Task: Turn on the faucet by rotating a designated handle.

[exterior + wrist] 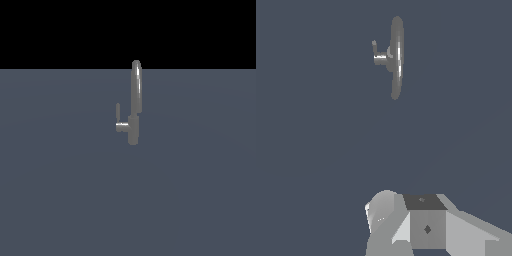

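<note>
The slim grey faucet stands upright on the flat grey ground, its tall arched spout rising from a short base. The handle is a thin L-shaped lever: a short stub sticks out from the base toward the exterior view's left and ends in a slender upright rod. The wrist view looks down on the faucet and the handle from a distance. Grey blocky parts of my gripper show at that view's edge, far from the faucet and touching nothing. How the jaws stand does not show. The arm is absent from the exterior view.
Plain grey-blue ground stretches all around the faucet, with a black background behind it. No other objects are in view.
</note>
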Action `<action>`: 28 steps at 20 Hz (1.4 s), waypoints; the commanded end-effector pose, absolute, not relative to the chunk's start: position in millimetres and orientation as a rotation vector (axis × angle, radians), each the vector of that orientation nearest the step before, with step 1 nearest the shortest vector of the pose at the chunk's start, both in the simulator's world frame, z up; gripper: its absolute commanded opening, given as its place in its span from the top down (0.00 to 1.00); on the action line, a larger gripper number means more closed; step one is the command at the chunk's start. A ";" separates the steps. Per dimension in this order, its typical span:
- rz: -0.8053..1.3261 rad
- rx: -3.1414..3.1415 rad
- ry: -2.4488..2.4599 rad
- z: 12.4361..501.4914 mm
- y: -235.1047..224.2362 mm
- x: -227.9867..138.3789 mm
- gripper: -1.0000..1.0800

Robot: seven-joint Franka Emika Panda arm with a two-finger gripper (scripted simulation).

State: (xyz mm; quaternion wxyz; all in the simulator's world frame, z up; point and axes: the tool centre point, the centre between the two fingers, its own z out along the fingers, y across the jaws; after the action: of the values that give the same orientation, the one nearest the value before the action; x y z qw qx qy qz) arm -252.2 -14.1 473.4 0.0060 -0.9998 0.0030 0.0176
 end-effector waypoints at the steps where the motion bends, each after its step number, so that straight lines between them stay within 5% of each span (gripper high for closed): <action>1: 0.055 -3.129 0.009 473.4 -14.1 -252.2 1.00; 17: 0.031 -3.143 0.055 474.8 -29.6 -245.1 1.00; 28: -0.169 -3.178 0.296 513.0 -15.0 -237.9 1.00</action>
State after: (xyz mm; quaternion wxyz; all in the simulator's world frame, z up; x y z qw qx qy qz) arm -239.1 -18.2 506.0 -0.0227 -0.9958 0.0787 -0.0411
